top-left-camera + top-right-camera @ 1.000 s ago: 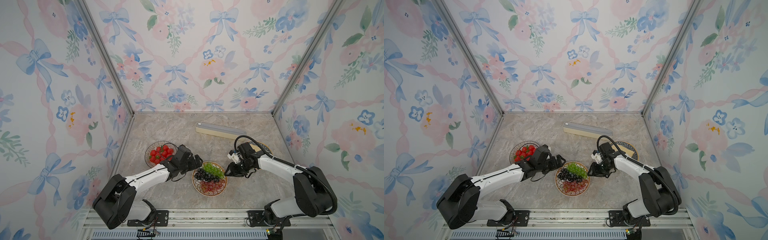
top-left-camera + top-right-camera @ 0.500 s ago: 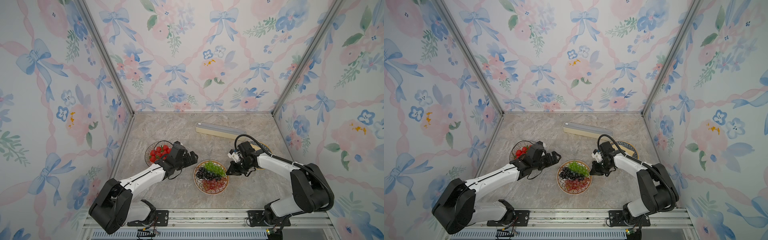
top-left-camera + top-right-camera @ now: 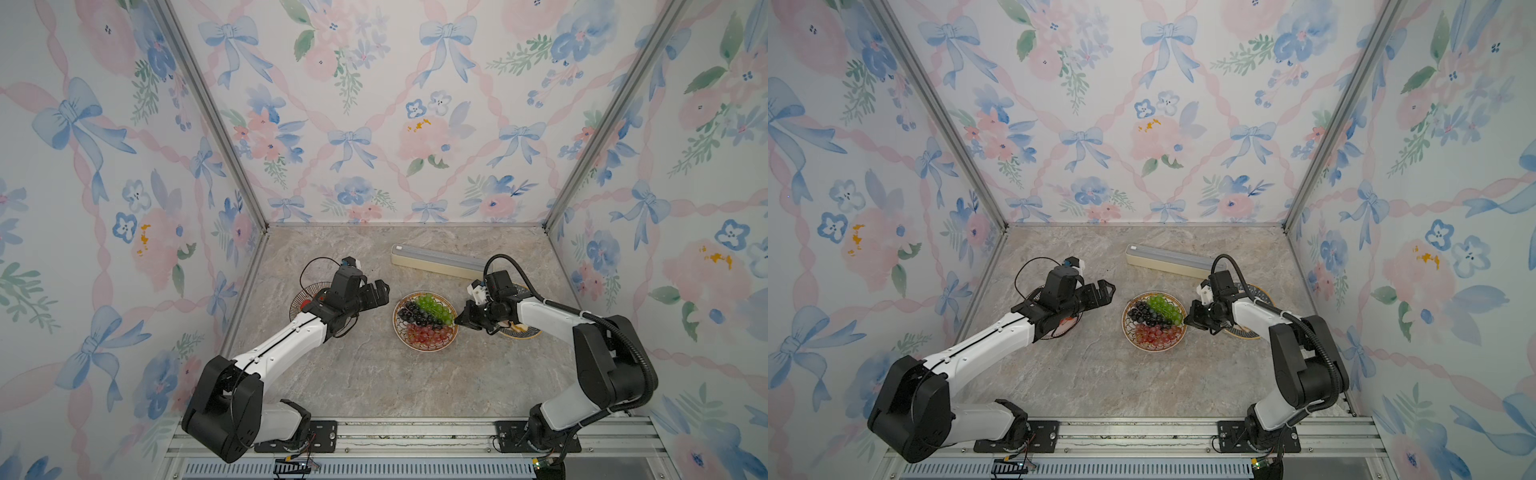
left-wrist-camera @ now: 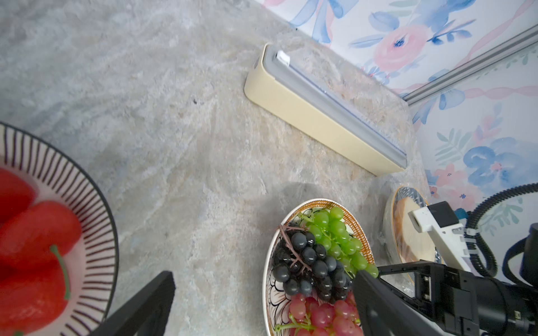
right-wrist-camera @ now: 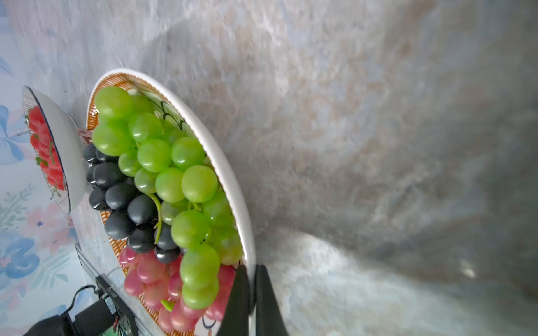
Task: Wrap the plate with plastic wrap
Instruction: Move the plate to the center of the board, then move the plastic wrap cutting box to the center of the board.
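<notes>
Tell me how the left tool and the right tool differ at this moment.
The left tool stands wide open; the right tool is shut. The left tool holds nothing and hangs over the table, short of the grape plate; the right tool pinches that plate's rim. Shared: both are black and point at the grape plate from opposite sides.

arms [image 3: 286, 338]: white links, black joints | cable [image 4: 506, 191]: black, corrugated
</notes>
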